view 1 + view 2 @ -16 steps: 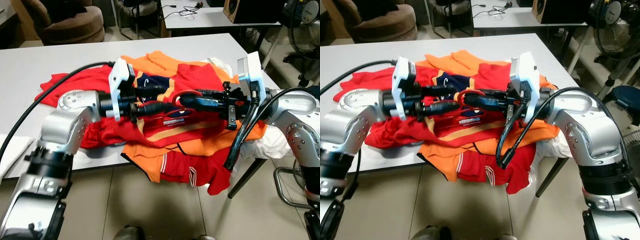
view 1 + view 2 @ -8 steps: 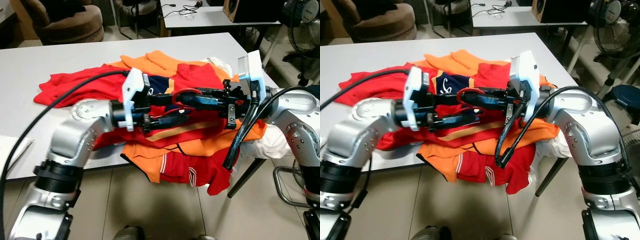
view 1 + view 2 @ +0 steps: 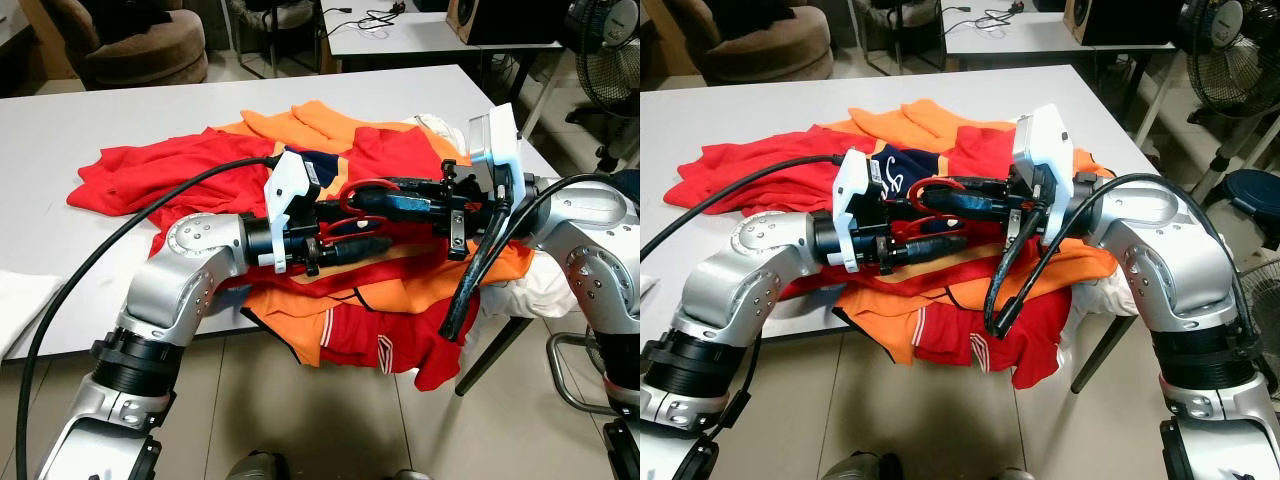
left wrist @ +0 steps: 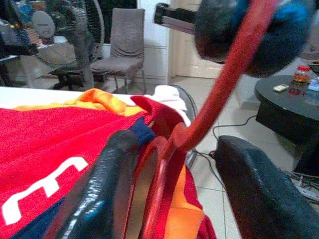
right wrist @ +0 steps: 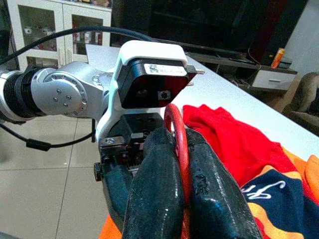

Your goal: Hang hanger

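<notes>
**Hanger held over garment pile, both claws engaged**

Above the near edge of the white tabletop [image 3: 60,120], over a heap of red and orange shirts [image 3: 400,290], my two claws meet head-on. My right claw [image 5: 183,164] is closed tight on the red hanger [image 3: 362,188]; the right wrist view shows the red hook loop pinched between both black fingers [image 5: 154,189]. I judge this grip serves to keep the hanger steady in the air while the other arm works at it.

My left claw [image 4: 174,164] stands partly open, its two fingers either side of the hanger's red stem, with a clear gap on one side. Whether the other finger touches the stem, I cannot tell. Red, orange and navy fabric lies directly beneath, but the hanger is held clear above it, not inside any shirt.

Pose: my left arm is bent at the elbow, forearm level, reaching rightward across the pile. My right arm is bent likewise, forearm level, pointing leftward. A black cable [image 3: 470,290] loops down from the right wrist.
</notes>
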Robot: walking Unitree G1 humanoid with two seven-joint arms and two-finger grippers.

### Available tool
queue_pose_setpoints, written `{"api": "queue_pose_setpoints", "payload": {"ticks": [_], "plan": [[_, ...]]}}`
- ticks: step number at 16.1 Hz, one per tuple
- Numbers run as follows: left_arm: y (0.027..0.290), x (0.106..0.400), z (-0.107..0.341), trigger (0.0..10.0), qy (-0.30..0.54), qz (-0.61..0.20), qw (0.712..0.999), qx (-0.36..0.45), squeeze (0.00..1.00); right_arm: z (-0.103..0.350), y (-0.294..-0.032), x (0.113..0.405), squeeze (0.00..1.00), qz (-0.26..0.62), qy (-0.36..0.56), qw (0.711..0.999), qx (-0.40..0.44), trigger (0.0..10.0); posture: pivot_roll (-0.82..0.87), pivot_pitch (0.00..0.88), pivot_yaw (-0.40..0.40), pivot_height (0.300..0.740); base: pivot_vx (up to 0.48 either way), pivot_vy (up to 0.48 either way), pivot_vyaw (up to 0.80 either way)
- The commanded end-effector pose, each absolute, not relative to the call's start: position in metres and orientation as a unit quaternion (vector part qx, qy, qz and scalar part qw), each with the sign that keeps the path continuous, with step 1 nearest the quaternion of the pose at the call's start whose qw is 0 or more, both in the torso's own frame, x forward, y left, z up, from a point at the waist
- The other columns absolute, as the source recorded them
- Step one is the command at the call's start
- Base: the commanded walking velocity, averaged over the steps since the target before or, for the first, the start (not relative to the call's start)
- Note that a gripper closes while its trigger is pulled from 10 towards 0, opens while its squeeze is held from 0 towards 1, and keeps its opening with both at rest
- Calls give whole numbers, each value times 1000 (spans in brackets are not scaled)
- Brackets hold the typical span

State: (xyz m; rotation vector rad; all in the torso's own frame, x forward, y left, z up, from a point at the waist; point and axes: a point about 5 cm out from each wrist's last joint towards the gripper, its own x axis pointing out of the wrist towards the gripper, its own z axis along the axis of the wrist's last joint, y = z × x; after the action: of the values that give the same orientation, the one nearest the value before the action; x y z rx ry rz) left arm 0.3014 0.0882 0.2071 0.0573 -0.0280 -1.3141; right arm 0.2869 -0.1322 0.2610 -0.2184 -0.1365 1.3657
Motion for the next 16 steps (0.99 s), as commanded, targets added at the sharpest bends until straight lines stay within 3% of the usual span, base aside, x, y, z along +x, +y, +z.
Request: {"api": "queue_pose_setpoints", "payload": {"ticks": [1, 16], "plan": [[89, 305, 207, 0, -13, -601, 798, 39, 0, 268, -130, 286, 0, 633, -79, 762, -110, 0, -172, 51, 57, 740, 0, 0, 0], [93, 310, 218, 0, -50, -597, 800, 27, 0, 267, -131, 286, 0, 631, -82, 763, -114, 0, -174, 42, 59, 740, 0, 0, 0]]}}
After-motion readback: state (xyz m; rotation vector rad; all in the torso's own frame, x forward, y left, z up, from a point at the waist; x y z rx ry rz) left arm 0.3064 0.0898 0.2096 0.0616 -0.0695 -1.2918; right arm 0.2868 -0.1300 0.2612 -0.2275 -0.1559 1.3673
